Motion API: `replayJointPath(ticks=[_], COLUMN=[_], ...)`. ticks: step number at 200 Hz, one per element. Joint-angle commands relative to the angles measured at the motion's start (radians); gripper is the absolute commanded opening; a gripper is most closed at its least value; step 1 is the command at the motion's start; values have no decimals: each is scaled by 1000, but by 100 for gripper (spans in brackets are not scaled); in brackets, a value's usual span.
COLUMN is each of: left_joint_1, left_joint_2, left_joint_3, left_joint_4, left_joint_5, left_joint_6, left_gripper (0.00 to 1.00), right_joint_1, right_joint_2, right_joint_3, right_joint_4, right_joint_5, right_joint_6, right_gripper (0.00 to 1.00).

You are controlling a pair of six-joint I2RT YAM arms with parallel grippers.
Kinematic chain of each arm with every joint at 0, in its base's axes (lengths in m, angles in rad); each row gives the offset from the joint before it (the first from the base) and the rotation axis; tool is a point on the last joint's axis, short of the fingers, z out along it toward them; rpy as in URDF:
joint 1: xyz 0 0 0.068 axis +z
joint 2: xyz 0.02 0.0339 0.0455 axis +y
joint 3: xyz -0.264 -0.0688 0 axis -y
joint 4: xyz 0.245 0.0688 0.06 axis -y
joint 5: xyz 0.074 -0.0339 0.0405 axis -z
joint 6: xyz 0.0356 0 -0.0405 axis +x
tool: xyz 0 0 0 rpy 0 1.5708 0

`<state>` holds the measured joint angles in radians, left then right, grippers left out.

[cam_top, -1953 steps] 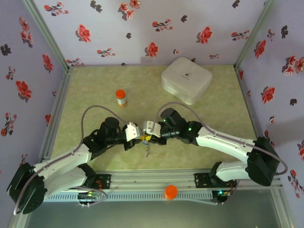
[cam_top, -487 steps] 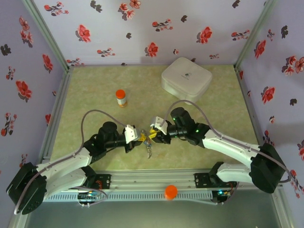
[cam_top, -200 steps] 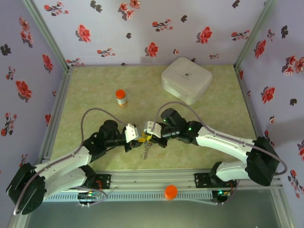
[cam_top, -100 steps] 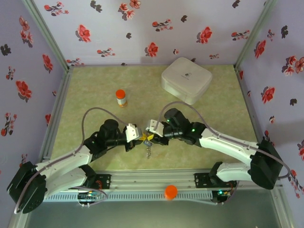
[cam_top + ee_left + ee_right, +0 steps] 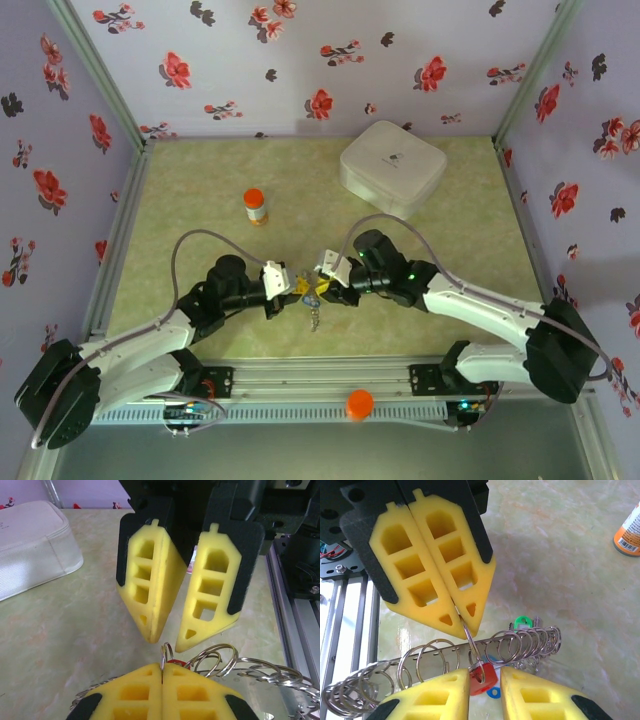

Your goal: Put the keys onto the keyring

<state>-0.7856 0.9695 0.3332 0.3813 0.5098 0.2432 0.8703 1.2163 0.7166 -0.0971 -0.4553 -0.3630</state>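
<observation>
In the left wrist view my left gripper (image 5: 162, 666) is shut, its yellow pads pinching a small split ring (image 5: 166, 652) edge-on. The red key (image 5: 487, 681) hangs on that ring, between the parted fingers of my open right gripper (image 5: 485, 676), which do not press on it. Both grippers meet tip to tip at the table's near middle, left gripper (image 5: 293, 287) and right gripper (image 5: 322, 286). Held up between them is the keyring (image 5: 520, 645), a metal strip strung with several steel rings. A green key (image 5: 521, 622) and a blue key (image 5: 493, 692) hang by it. More keys (image 5: 313, 318) dangle below the grippers.
An orange-capped bottle (image 5: 255, 206) stands left of centre at the back. A white zip case (image 5: 392, 167) lies at the back right. An orange cap (image 5: 359, 403) sits on the front rail. Metal rails (image 5: 320, 385) run along the near edge.
My right gripper's jaws are still parted around the red key and the arm has shifted slightly right. My left gripper has closed on the split ring.
</observation>
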Motion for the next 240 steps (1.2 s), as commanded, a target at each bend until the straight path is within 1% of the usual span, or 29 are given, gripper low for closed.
replayJointPath(ticks=[1, 49, 68, 89, 115, 145, 152, 168, 198, 240], left_joint_1=[-4, -4, -4, -4, -6, -4, -4, -3, -3, -3], left_joint_2=[-4, -5, -5, -7, 9, 26, 29, 29, 34, 34], left_joint_3=[-5, -5, -9, -16, -28, -65, -65, -70, -78, -78], left_joint_4=[69, 73, 88, 126, 235, 284, 284, 283, 283, 277], left_joint_5=[24, 23, 27, 35, 55, 55, 51, 49, 46, 50], left_joint_6=[-13, -12, -15, -28, -70, -76, -73, -68, -68, -67], left_gripper=[0, 0, 0, 0, 0, 0, 0, 0, 0, 0], right_joint_1=[-2, -2, -2, -3, 2, 2, 1, -2, -4, -3], right_joint_2=[13, 10, 13, 36, 68, 46, 31, -9, -81, -56], right_joint_3=[-4, 7, 4, 12, 20, 11, 8, -11, -48, -43], right_joint_4=[28, -13, -21, -30, -10, 17, 19, 22, 52, 106], right_joint_5=[-30, -16, -7, 3, -10, -18, -12, 11, 2, -36], right_joint_6=[12, -12, -16, -19, 2, 16, 18, 18, 20, 49], right_gripper=[20, 6, 3, 1, 0, 0, 2, 12, 23, 24])
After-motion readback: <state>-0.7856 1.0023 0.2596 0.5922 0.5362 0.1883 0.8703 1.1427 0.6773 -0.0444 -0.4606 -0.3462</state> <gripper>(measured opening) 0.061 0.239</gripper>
